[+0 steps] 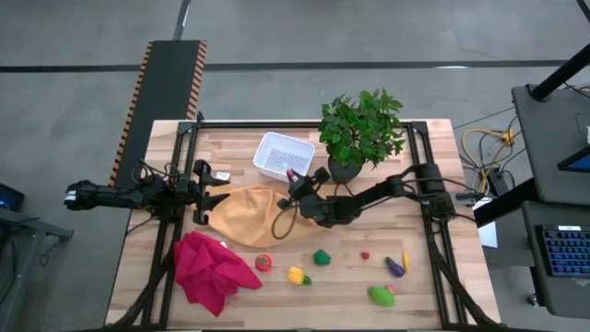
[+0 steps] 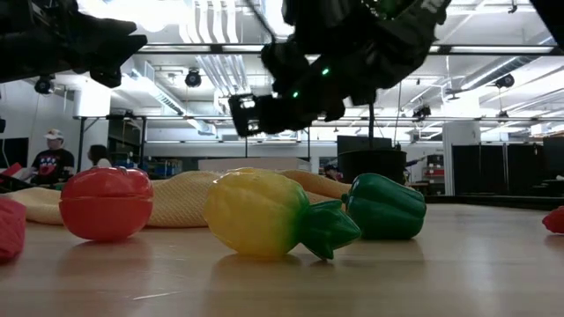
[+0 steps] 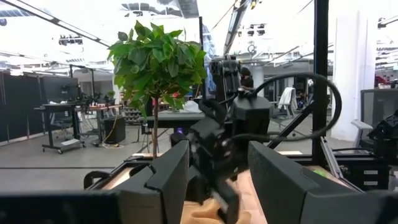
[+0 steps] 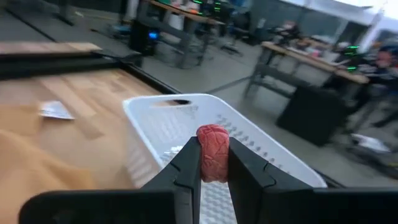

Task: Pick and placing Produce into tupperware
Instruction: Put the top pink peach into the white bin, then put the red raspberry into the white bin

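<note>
The right claw [image 4: 213,163] is pinching a small pinkish-red toy fruit [image 4: 212,153] between its two dark fingers, held in the air just beside the white tupperware [image 1: 279,153], at the bin's edge nearest the table's middle. The tupperware sits close to the far edge of the table [image 1: 424,277], just beside the black pot of a leafy plant [image 1: 361,129]. The left claw [image 1: 219,191] waits near the table's left edge, its fingers spread apart with nothing between them, pointing at a tan cloth [image 1: 249,215] in the table's middle. A crumpled pink cloth [image 1: 210,267] lies toward the near left corner. The rest of the produce is strung along the near edge: a red tomato [image 1: 264,263], a yellow fruit [image 1: 296,275], a green pepper [image 1: 321,257], a tiny red piece [image 1: 365,255], a purple eggplant [image 1: 395,267] and a green piece [image 1: 380,295].
</note>
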`<action>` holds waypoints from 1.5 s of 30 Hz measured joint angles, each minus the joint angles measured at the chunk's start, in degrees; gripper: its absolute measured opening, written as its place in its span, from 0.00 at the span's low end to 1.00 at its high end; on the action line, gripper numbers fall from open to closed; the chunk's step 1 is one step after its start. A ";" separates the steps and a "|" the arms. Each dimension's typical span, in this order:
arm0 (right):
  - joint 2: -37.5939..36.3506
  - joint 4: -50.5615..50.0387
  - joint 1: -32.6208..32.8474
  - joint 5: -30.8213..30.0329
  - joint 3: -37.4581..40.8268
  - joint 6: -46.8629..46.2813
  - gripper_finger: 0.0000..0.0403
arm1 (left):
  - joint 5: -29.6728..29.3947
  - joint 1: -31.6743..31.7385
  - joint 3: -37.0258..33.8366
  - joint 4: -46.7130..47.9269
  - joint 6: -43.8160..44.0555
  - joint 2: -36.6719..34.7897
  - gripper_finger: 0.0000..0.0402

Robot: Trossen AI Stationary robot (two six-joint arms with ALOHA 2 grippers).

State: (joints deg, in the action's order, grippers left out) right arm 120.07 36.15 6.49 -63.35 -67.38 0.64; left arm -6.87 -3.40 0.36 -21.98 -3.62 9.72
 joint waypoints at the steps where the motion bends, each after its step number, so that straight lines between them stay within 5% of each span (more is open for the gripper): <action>1: 0.94 -0.28 -0.20 -1.13 -1.05 0.95 0.12 | 0.01 0.01 0.00 -0.04 0.02 0.01 0.38; 11: 1.94 -1.81 -2.03 -4.82 -3.08 3.08 0.12 | 0.37 0.02 0.00 0.00 0.26 0.00 0.38; 19: 1.40 -2.32 -3.87 -1.51 -2.94 2.37 0.12 | 0.46 0.02 0.00 0.02 0.25 0.00 0.38; 45: 1.11 -3.15 -3.93 -1.76 -2.90 2.92 0.30 | 0.64 0.00 0.00 0.04 0.31 0.00 0.38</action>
State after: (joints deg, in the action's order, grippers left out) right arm 121.18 32.99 2.56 -65.10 -70.28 3.55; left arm -6.23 -3.40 0.36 -21.93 -3.31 9.72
